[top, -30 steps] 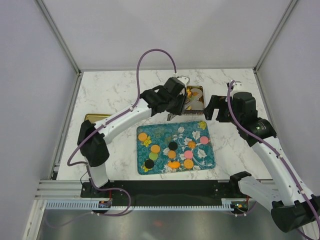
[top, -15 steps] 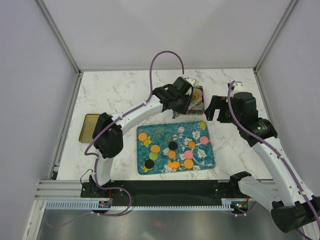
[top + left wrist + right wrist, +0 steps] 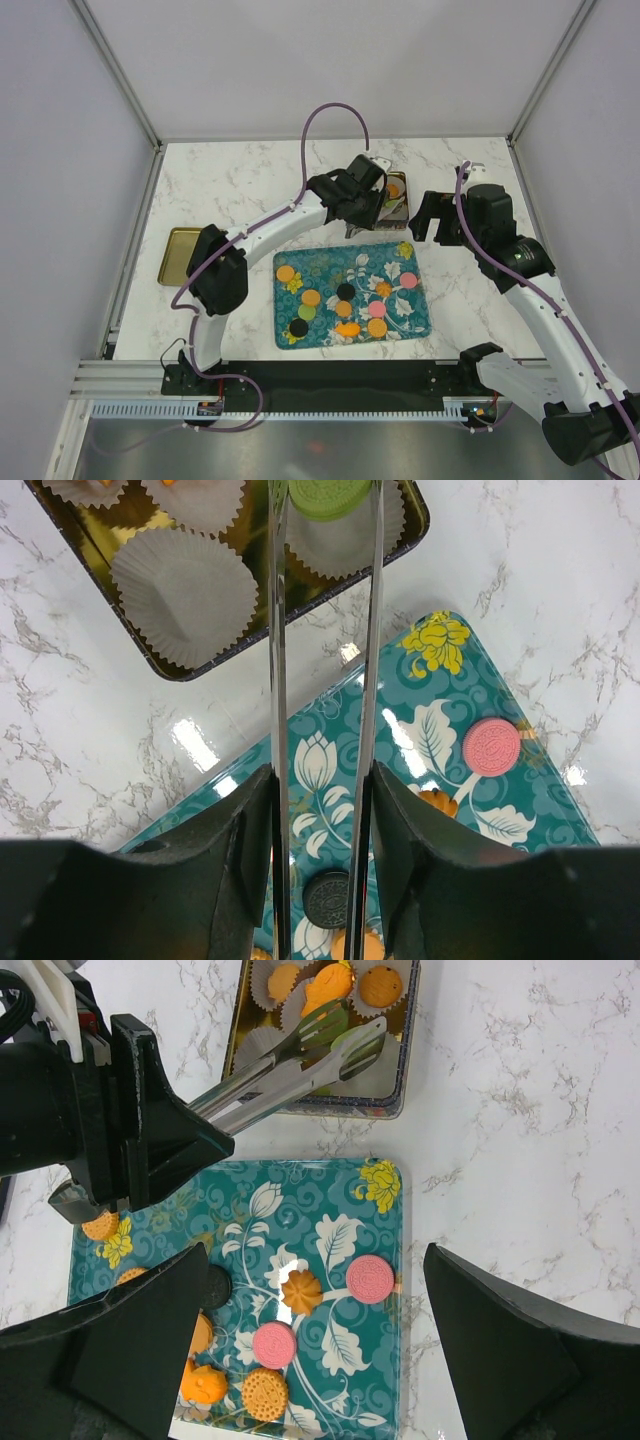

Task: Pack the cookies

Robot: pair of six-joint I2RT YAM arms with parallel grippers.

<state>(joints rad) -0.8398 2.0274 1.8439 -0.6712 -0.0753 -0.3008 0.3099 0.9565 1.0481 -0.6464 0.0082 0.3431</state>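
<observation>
My left gripper [image 3: 320, 810] is shut on metal tongs [image 3: 275, 630]. The tong tips pinch a green cookie [image 3: 330, 495] over a white paper cup in the gold tin [image 3: 300, 605]. Other cups in the tin hold orange cookies [image 3: 381, 985]. Several cookies lie on the teal floral tray [image 3: 320, 265], among them a pink one [image 3: 370, 1279], an orange one [image 3: 299, 1292] and a black one [image 3: 327, 898]. My right gripper [image 3: 320, 1350] is open and empty above the tray's right half. In the top view it [image 3: 430, 215] sits just right of the tin [image 3: 397, 180].
An empty paper cup [image 3: 185, 595] stands in the tin's near corner. A gold lid [image 3: 178, 255] lies at the table's left side. The left arm [image 3: 270, 225] stretches across the table above the tray's back edge.
The left arm moved slightly right and down, keeping the tongs over the tin. It has held still for the last half second. The right arm has not moved.
</observation>
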